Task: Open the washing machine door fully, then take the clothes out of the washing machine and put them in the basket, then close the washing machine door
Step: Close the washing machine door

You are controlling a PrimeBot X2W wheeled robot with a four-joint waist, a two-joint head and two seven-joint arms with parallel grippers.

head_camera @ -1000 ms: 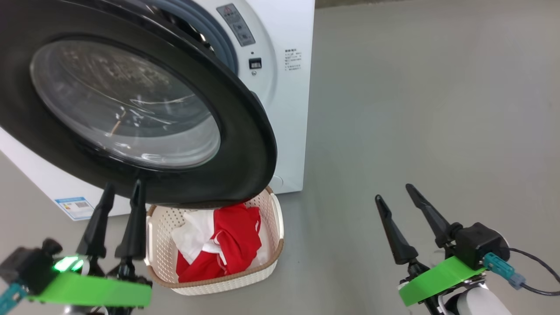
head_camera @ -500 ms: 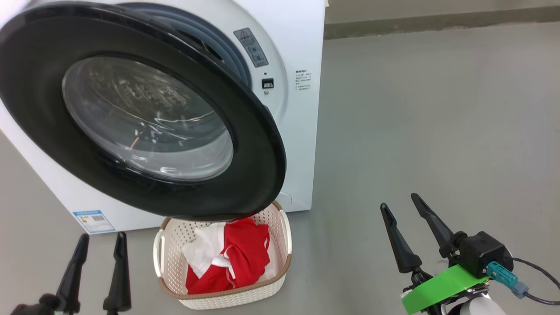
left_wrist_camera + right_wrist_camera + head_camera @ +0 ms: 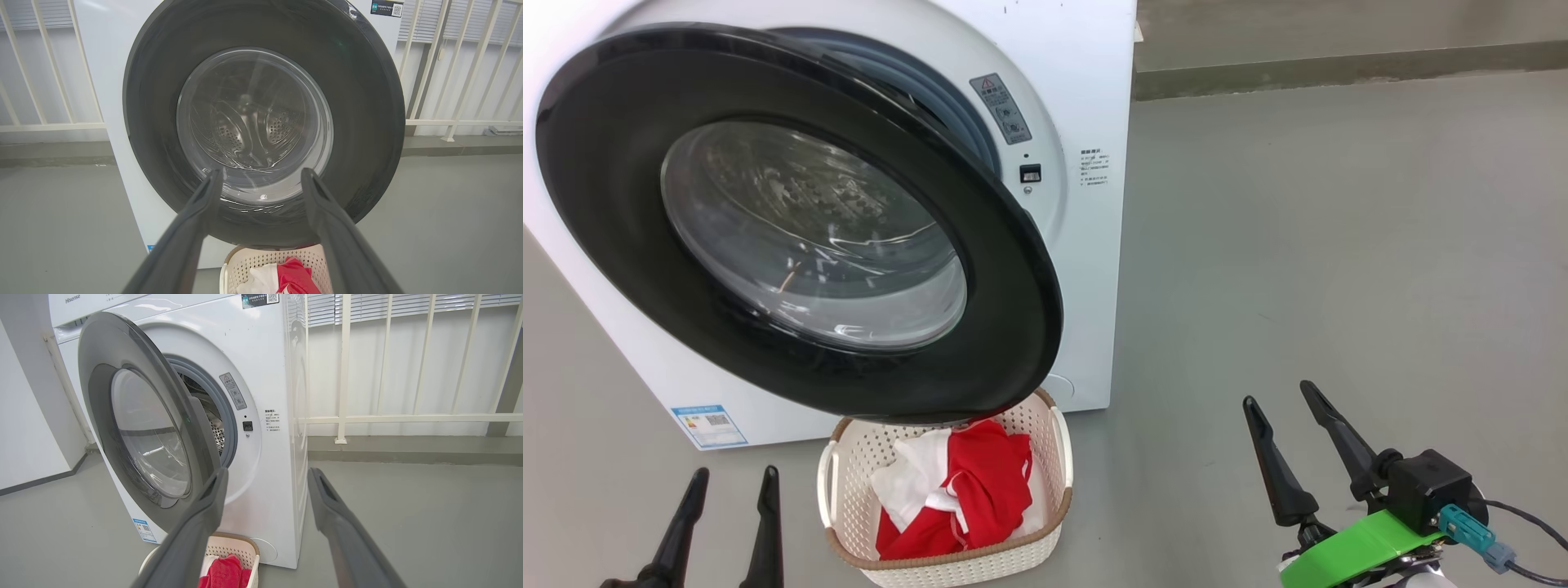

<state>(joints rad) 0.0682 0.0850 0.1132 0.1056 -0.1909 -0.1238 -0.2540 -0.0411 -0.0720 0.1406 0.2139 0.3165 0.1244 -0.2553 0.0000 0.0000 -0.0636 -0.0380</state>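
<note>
The washing machine door (image 3: pixel 809 237) stands ajar, overhanging the basket (image 3: pixel 947 560) on the floor (image 3: pixel 1339 245) at the front of the washing machine (image 3: pixel 1094 269); the clothes (image 3: pixel 980 490) lie inside the basket. The left tool (image 3: pixel 735 471), jaws spread and empty, sits just left of the basket, below the door. The right tool (image 3: pixel 1277 392), likewise spread and empty, is well apart to the right.

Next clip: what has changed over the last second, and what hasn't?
The head camera shifted, so everything sits lower in view. Beyond that, the left hand drew back and down from the lower rim of the door, open and empty. Nothing was taken or let go. The right hand stayed open, the door partly open, the clothes in the basket.
</note>
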